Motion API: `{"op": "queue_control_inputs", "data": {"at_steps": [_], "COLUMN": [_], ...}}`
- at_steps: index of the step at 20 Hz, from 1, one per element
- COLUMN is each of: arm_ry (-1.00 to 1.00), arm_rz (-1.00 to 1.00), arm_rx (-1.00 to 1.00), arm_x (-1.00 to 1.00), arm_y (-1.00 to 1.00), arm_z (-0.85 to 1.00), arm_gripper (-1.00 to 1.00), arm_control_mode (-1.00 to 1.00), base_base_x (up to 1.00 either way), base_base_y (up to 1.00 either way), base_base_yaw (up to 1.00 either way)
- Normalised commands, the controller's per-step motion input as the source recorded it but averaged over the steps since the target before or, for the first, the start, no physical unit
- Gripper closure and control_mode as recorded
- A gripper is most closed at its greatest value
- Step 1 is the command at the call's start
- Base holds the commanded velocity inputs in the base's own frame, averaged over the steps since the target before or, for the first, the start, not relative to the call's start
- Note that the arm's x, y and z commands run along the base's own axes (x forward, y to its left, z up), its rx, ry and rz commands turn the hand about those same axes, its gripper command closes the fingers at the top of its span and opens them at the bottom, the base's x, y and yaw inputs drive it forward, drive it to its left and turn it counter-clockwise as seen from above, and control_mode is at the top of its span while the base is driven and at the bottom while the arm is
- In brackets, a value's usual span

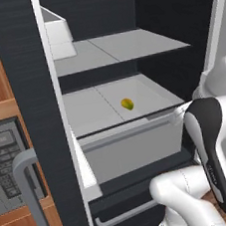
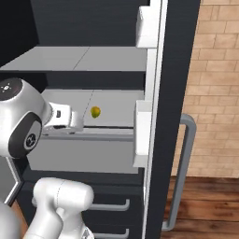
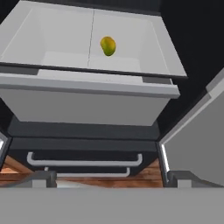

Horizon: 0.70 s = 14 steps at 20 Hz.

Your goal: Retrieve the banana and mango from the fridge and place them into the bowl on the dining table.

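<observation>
Sitting mid-shelf, edges clear: mango (image 3: pixel 108 46)

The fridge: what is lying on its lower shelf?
One mango lies on the lower shelf of the fridge. The shelf's front lip leaves the bin below it in view.

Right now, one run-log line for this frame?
fridge: doors open | mango: on lower shelf | gripper: open, empty, short of shelf
</observation>
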Motion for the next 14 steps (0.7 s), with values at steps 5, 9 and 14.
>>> {"op": "queue_control_inputs", "data": {"at_steps": [5, 9, 14], "arm_ry": [0.00, 0.00, -0.03], "arm_rz": [0.00, 0.00, -0.01], "arm_rx": [0.03, 0.00, 0.01], "arm_x": [0.63, 0.70, 0.70], "arm_y": [-0.03, 0.00, 0.01], "arm_z": [-0.12, -0.29, -0.49], "arm_gripper": [-1.00, -1.00, -1.00], "arm_control_mode": [-1.00, -1.00, -1.00], "base_base_x": [0.00, 0.00, 0.00], "base_base_y": [0.00, 0.00, 0.00], "base_base_yaw": [0.00, 0.00, 0.00]}}
